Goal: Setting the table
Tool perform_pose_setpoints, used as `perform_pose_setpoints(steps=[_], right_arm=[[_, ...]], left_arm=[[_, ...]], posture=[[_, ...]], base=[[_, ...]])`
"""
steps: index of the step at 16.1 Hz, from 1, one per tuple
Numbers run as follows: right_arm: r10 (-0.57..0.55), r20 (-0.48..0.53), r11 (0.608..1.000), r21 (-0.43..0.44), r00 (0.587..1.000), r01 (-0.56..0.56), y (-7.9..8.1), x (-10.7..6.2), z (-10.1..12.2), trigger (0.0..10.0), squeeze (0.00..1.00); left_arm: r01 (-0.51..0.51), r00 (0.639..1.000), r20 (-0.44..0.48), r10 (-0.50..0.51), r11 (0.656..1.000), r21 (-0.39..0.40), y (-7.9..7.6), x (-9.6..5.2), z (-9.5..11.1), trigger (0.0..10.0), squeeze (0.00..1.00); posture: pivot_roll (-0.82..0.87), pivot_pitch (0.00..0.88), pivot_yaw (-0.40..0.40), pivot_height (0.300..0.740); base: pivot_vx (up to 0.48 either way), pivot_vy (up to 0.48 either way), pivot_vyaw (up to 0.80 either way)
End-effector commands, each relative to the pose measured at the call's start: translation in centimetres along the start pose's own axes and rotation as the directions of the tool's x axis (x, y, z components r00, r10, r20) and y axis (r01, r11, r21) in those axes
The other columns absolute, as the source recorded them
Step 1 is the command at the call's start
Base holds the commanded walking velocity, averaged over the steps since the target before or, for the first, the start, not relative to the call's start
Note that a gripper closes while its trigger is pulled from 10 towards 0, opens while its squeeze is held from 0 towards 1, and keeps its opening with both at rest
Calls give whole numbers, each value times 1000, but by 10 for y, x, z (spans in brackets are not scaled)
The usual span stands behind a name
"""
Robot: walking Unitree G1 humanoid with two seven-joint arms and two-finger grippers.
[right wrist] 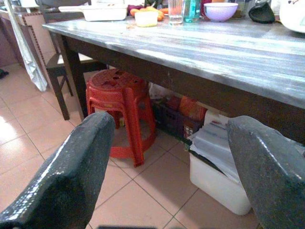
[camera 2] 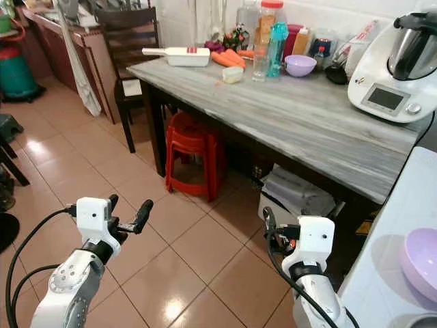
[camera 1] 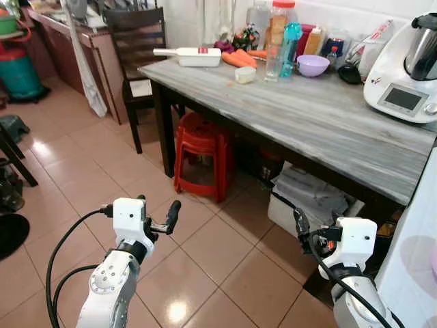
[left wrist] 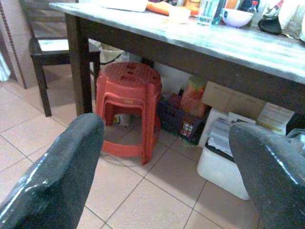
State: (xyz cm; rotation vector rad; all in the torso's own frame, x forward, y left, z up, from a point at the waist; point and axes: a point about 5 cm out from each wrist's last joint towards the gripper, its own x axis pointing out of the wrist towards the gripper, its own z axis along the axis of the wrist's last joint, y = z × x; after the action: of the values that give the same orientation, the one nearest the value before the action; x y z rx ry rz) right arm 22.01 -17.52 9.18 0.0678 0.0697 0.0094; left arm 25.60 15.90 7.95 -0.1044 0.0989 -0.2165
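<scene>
- The left gripper (camera 1: 158,215) hangs in the air over the tiled floor (camera 1: 205,253), short of the table (camera 1: 307,123); its two black fingers (left wrist: 57,176) are spread wide and hold nothing.
- The right gripper (right wrist: 167,162) is also raised over the floor, near the table's front edge, with its fingers (right wrist: 71,167) spread wide apart and nothing between them.
- The grey-streaked table carries the tableware at its far end: a lilac bowl (camera 1: 313,65), a clear glass (camera 1: 273,65), a small pale cup (camera 1: 245,74) and a white tray (camera 1: 188,56), with carrots (camera 1: 239,58) just beside the tray.
- A white kitchen machine (camera 1: 406,68) stands on the table's right end, cut off by the frame edge.
- A second lilac bowl (camera 2: 416,263) sits on a white surface at the robot's right, only partly in frame.
- Under the table are stacked red stools (camera 1: 201,154) and a white box of papers (camera 1: 311,201); the items behind them sit in shadow and are hard to make out.
- A dark wooden chair (camera 1: 136,48) stands at the table's far left corner.
</scene>
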Motion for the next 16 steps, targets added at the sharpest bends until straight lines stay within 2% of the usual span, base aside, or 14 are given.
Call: perform_pose_setpoints(steps=[1, 4, 14, 16], right_arm=[[-3, -11, 1000, 4, 1000, 3, -2, 1, -2, 10000, 0], [-5, -16, 1000, 3, 1000, 5, -3, 1, -3, 10000, 0], [-22, -33, 1000, 21, 999, 23, -6, 2, -7, 10000, 0], [-24, -34, 999, 23, 999, 24, -5, 1, -7, 10000, 0]], left_arm=[[2, 1000, -1, -2, 1000, -17, 0, 3, 1, 10000, 0], [-37, 999, -18, 36, 999, -24, 2, 4, -1, 10000, 0], [-75, 996, -50, 73, 996, -37, 4, 6, -6, 10000, 0], [-77, 996, -57, 75, 996, -36, 3, 7, -6, 10000, 0]], posture=[[-19, 0, -28, 740], [-19, 0, -29, 740], [-18, 0, -32, 740], [-20, 0, -31, 740]], base=[[0, 0, 0], [0, 0, 0], [0, 0, 0], [-296, 0, 0]])
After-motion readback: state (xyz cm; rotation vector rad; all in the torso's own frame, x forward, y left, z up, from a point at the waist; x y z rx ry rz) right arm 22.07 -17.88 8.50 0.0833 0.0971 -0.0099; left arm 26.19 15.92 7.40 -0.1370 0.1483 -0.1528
